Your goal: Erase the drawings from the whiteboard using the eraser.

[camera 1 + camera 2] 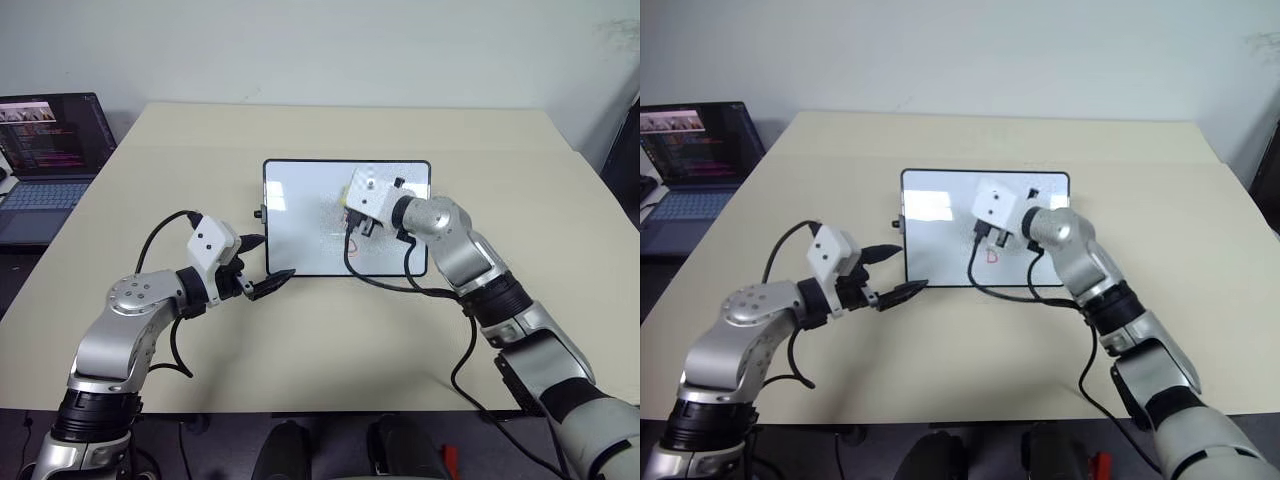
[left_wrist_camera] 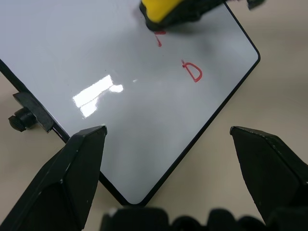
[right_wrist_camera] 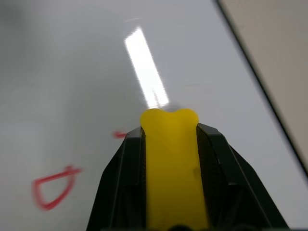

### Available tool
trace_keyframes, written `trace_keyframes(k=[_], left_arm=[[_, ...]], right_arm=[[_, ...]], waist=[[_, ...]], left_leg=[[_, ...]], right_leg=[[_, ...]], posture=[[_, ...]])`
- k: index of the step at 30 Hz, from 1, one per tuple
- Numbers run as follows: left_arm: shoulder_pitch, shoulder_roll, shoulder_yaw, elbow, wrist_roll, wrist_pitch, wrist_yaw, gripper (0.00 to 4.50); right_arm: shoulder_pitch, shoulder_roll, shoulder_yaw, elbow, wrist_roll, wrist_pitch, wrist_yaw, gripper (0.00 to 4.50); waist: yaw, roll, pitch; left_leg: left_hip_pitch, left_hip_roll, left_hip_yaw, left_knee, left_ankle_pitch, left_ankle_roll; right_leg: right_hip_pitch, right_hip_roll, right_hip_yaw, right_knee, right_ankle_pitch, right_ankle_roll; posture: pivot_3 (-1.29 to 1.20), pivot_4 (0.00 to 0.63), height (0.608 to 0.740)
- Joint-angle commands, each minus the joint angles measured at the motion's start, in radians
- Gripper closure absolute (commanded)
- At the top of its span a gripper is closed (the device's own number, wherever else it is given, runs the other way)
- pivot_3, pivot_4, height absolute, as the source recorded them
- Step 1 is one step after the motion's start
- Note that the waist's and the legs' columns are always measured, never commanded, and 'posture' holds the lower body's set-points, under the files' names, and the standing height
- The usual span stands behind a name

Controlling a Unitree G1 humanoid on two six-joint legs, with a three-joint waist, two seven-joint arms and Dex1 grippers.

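Left eye view: the whiteboard (image 1: pixel 300 215) stands propped up at the centre of the beige tabletop (image 1: pixel 330 330), long sides running left to right, with a small black knob (image 1: pixel 258 213) on its left short side.

Right hand (image 3: pixel 168 125): clenched on the eraser (image 3: pixel 171 168). Both black fingers (image 3: pixel 126 183) clamp the sides of the yellow block, whose rounded end projects past the fingertips. The eraser sits over the right-centre part of the board; contact with the surface cannot be confirmed from these views.

Left hand (image 1: pixel 262 268): released, jaws spread wide and grasping nothing. It hovers just beside the board's lower-left corner, with the rounded corner visible between the two fingers in the left wrist view.

Drawings: a red D shape (image 2: pixel 193 72) remains on the board, toward the lower side and close to the eraser. A short red stroke (image 2: pixel 160 38) shows at the eraser's edge. This is the only legible writing on the board.

Laptop (image 1: pixel 45 160): open, at the far left beside the tabletop. Its screen carries lines of coloured text, too small to read.
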Motion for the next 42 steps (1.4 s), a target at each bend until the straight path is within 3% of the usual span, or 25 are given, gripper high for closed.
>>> trace_keyframes(k=[1, 5, 8, 17, 25, 35, 42], left_arm=[[-0.005, 0.004, 0.008, -0.028, -0.007, -0.014, -0.005, 0.0], [-0.005, 0.005, 0.007, -0.027, -0.008, -0.013, -0.008, 0.0], [-0.006, 0.005, 0.006, -0.026, -0.007, -0.014, -0.01, 0.0], [-0.012, 0.009, 0.007, -0.025, -0.005, -0.014, -0.013, 0.0], [-0.018, 0.009, 0.008, -0.025, -0.003, -0.011, -0.019, 0.0], [-0.019, 0.009, 0.008, -0.028, -0.003, -0.008, -0.018, 0.0], [-0.018, 0.005, 0.004, -0.029, -0.003, -0.008, -0.016, 0.0]], right_arm=[[0.014, -0.004, 0.01, 0.013, -0.031, 0.021, -0.005, 3.38], [-0.038, 0.021, -0.042, 0.068, -0.054, -0.023, -0.142, 3.38], [-0.052, 0.023, -0.05, 0.088, -0.053, -0.042, -0.169, 3.38], [0.017, -0.019, 0.015, 0.034, -0.059, 0.008, 0.004, 3.38], [-0.048, -0.011, -0.036, 0.101, -0.084, -0.049, -0.131, 3.38], [0.019, -0.048, 0.03, 0.039, -0.087, -0.014, 0.017, 3.38], [-0.047, 0.001, -0.032, 0.097, -0.101, -0.084, -0.153, 3.38]], waist=[[-0.001, 0.0, 0.0], [-0.001, 0.0, 0.0], [0.0, 0.0, 0.0], [0.0, 0.0, 0.0], [0.0, 0.0, 0.0], [0.001, 0.0, 0.0], [-0.001, 0.0, 0.0]], left_leg=[[0.0, 0.0, 0.0, 0.0, 0.0, 0.0], [0.001, 0.0, 0.0, 0.001, 0.001, 0.0], [0.001, 0.0, 0.0, 0.001, 0.001, 0.0], [0.0, 0.0, 0.0, 0.0, 0.001, 0.0], [0.001, 0.0, 0.0, 0.0, 0.001, 0.0], [0.001, 0.0, 0.0, 0.0, 0.001, 0.0], [0.002, 0.001, 0.0, 0.0, 0.002, 0.001]], right_leg=[[0.0, 0.0, 0.0, 0.0, 0.0, 0.0], [0.0, 0.0, 0.0, 0.001, 0.0, 0.0], [0.0, 0.0, 0.0, 0.001, 0.0, 0.0], [0.0, 0.0, 0.0, 0.0, 0.0, 0.0], [0.0, 0.0, 0.0, 0.001, 0.0, 0.0], [0.0, 0.0, 0.0, 0.0, 0.0, 0.0], [0.0, 0.001, 0.0, 0.001, 0.0, 0.0]], posture=[[0.0, 0.15, 0.74], [0.0, 0.15, 0.74], [0.0, 0.15, 0.74], [0.0, 0.15, 0.74], [0.0, 0.15, 0.74], [0.0, 0.15, 0.74], [0.0, 0.15, 0.74]])
